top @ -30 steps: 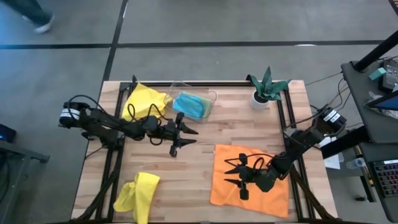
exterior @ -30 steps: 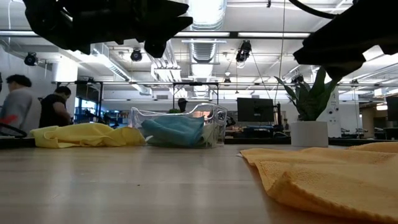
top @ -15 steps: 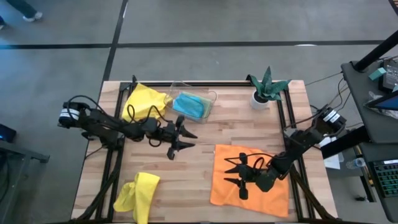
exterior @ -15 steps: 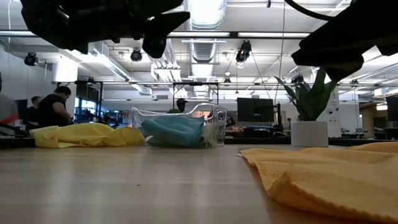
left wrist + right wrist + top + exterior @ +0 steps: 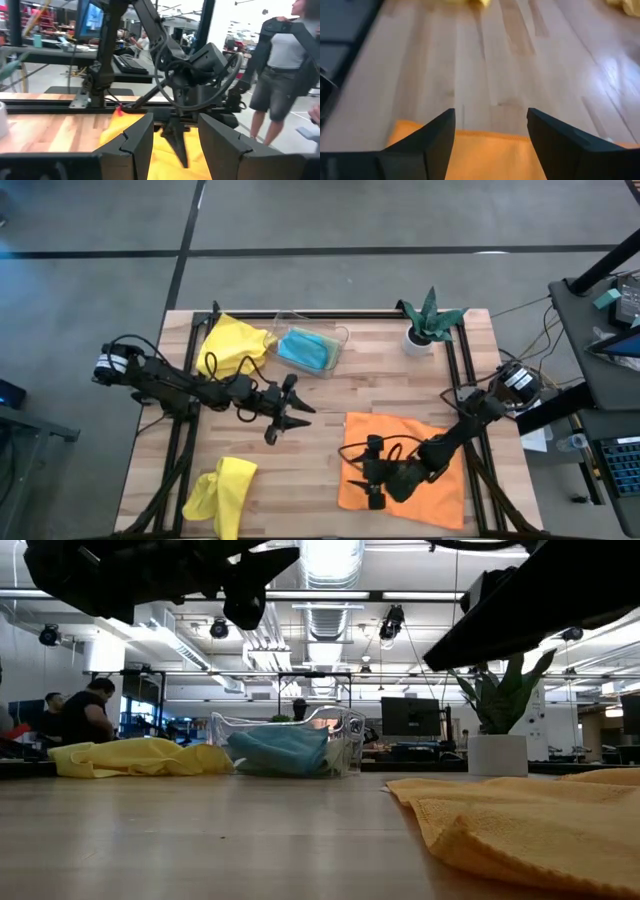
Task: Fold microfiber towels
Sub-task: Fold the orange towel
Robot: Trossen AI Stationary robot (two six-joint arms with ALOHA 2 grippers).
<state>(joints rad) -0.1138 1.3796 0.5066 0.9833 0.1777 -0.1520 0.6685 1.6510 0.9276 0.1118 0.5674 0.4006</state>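
Note:
An orange towel lies spread flat on the near right of the table; it also shows in the low view. My right gripper is open above the towel's left edge, fingers pointing toward the table's left. My left gripper is open and empty above bare wood at mid-table, pointing toward the right arm. A crumpled yellow towel lies far left, and another yellow towel lies near left. A turquoise towel lies in a clear tray. The sage green towel lies there too, partly under the turquoise one.
The clear tray stands at the far middle and a small plant in a white pot at the far right. Bare wood lies between the near yellow towel and the orange one. People show in the room beyond the table.
My right gripper has gone toward the table's left edge, from over the middle of the orange towel to over its left edge, staying open. My left gripper has shifted a little toward the near edge. The towels have kept still.

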